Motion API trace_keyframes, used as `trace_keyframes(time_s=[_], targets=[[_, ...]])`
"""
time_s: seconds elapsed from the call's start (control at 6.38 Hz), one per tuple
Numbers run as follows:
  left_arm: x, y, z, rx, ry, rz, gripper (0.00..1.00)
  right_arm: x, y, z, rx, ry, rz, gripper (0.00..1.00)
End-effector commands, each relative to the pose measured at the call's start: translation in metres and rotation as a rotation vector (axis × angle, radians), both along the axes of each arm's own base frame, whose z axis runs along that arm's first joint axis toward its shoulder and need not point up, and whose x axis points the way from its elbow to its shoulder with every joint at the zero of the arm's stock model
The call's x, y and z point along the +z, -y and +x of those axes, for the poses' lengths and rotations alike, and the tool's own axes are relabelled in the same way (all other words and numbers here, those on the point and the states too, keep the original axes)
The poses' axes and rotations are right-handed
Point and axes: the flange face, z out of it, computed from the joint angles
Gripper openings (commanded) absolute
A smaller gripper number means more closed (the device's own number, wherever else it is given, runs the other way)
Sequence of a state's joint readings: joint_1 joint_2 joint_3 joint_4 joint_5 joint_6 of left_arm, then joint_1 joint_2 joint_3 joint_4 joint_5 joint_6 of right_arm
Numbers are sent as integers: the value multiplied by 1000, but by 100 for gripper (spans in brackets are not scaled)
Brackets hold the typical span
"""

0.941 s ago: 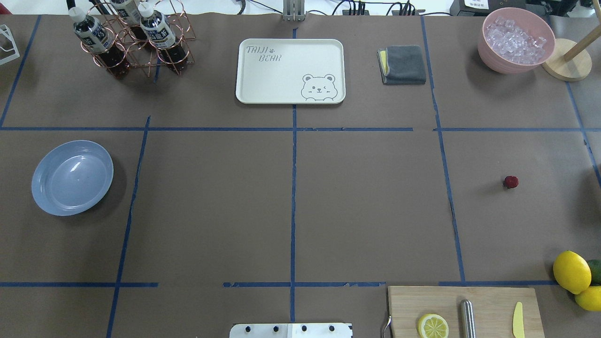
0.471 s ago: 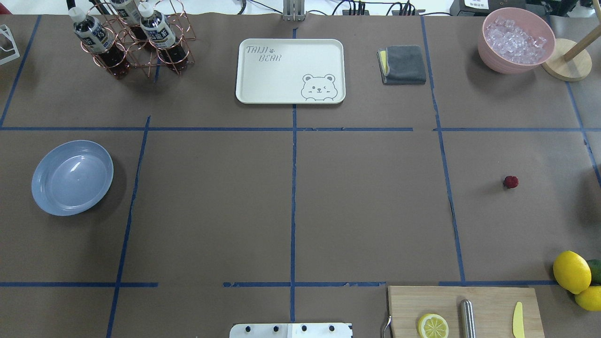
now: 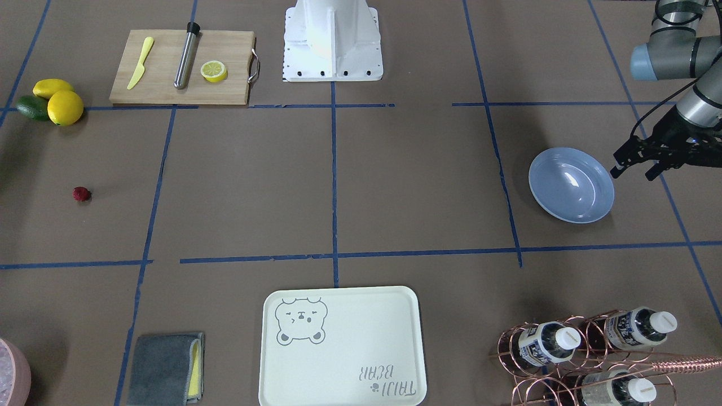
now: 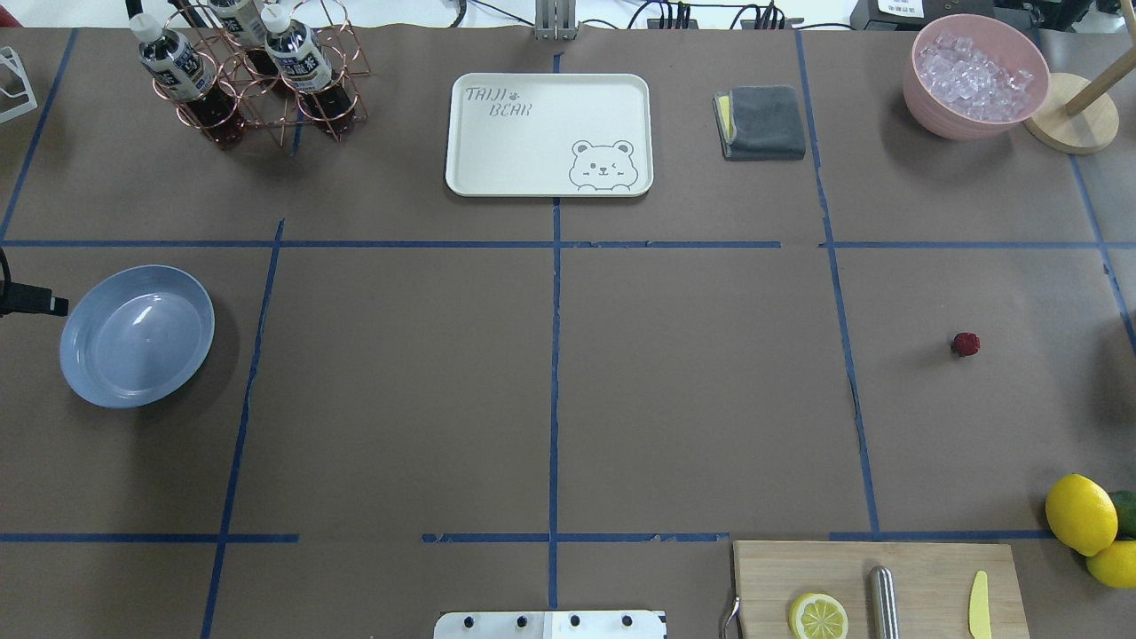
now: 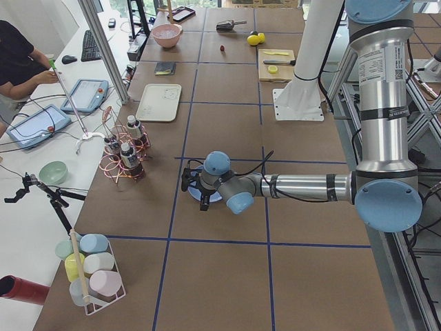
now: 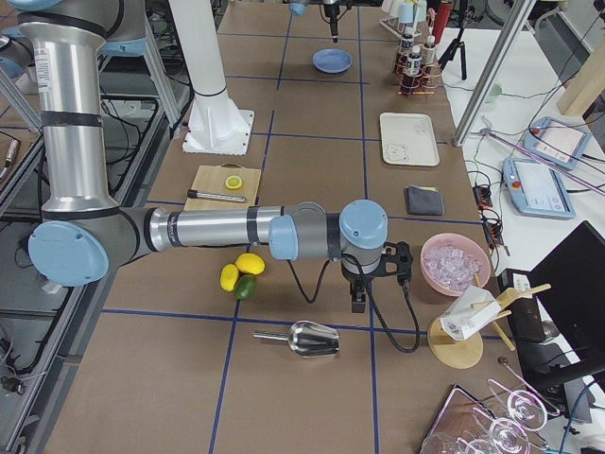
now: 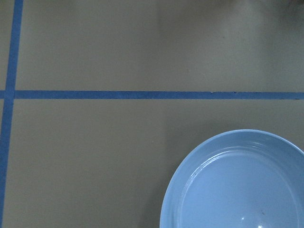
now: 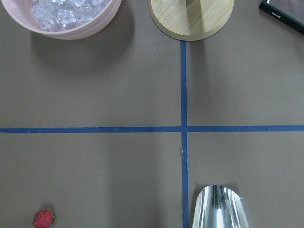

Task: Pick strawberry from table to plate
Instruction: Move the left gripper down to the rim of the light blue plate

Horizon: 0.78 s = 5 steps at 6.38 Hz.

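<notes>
Now the left tool is hovering with its jaws spread wide and gripping nothing, just beside the outer rim of the light-blue plate, which is sitting on the desk. The right tool is showing only in a side view, and it is wide open. It is hanging between the pink ice bowl and the metal scoop. The strawberry is lying on the desk near it, well apart from the plate.
</notes>
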State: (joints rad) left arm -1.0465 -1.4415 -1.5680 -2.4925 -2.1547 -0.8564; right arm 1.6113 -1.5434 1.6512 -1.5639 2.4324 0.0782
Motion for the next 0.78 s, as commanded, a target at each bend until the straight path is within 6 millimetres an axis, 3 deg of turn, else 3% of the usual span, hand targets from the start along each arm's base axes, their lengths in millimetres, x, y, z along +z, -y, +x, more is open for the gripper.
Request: trace_keyframes(time_s=[0.0,0.31,0.63], targets=[[8,-3,18,5,21,0,90,-1,0,0,-1,0,3,100],[14,-3,30,25,27,-9,76,-1,0,0,-1,0,3,100],[20,-2,40,41,35,-18,72,-5,1,0,-2,0,12,100]])
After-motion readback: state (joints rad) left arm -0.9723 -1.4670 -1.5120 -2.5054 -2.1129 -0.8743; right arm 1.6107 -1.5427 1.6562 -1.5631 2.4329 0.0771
